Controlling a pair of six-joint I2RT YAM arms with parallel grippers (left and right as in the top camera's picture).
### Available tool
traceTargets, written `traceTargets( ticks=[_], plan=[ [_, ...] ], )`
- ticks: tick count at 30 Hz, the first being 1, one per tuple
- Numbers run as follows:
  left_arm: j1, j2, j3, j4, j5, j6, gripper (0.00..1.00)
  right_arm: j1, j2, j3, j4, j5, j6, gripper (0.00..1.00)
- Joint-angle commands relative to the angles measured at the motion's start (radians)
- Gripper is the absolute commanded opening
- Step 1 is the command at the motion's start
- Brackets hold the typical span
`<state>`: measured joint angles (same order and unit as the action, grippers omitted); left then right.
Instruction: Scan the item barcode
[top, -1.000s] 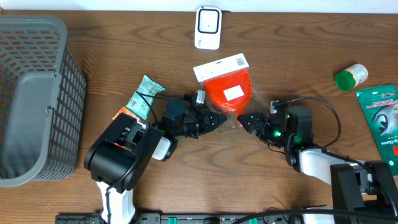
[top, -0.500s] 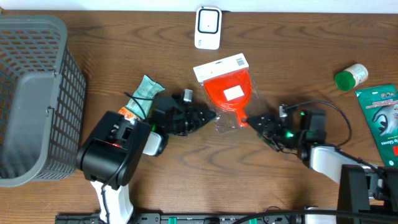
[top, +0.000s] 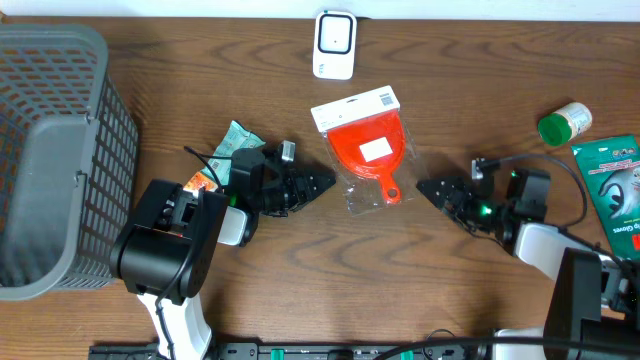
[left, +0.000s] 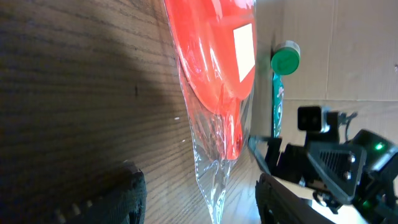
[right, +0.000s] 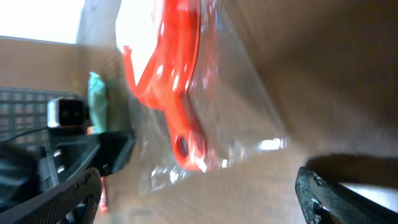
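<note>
Now the left jaws and right jaws both stand open, flanking the bagged red dustpan (top: 352, 160).

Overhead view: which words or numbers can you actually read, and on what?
"Gloves": on the green packet, right table edge; its other print is too small.
Red dustpan pack: header card and white sticker too small to read.
Snack packet: label too small.
Green-capped bottle: unreadable.
Scanner: no legible marking.
</note>
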<state>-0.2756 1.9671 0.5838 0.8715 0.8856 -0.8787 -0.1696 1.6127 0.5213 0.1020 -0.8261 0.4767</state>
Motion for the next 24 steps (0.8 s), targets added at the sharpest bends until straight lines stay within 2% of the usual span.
traceTargets(
  ticks=[1, 10, 20, 21, 22, 24],
  plan=[
    [0.005, 0.0, -0.004, -0.015, -0.026, 0.033, 0.57, 0.056, 0.072, 0.016, -0.02, 0.216, -0.033, 0.99],
    [0.005, 0.0, -0.004, -0.015, -0.026, 0.033, 0.58, 0.2, 0.248, 0.051, 0.09, 0.199, 0.024, 0.99],
    [0.005, 0.0, -0.004, -0.019, -0.033, 0.047, 0.58, 0.261, 0.28, 0.12, 0.133, -0.004, -0.014, 0.99],
    [0.005, 0.0, -0.004, -0.019, -0.033, 0.048, 0.58, 0.275, 0.28, 0.12, 0.123, -0.004, -0.014, 0.95],
    [0.005, 0.0, -0.004, -0.019, -0.033, 0.048, 0.58, 0.291, 0.28, 0.12, 0.111, -0.003, -0.014, 0.84],
    [0.005, 0.0, -0.004, -0.019, -0.033, 0.048, 0.58, 0.32, 0.28, 0.12, 0.102, -0.004, -0.014, 0.45]
  ],
)
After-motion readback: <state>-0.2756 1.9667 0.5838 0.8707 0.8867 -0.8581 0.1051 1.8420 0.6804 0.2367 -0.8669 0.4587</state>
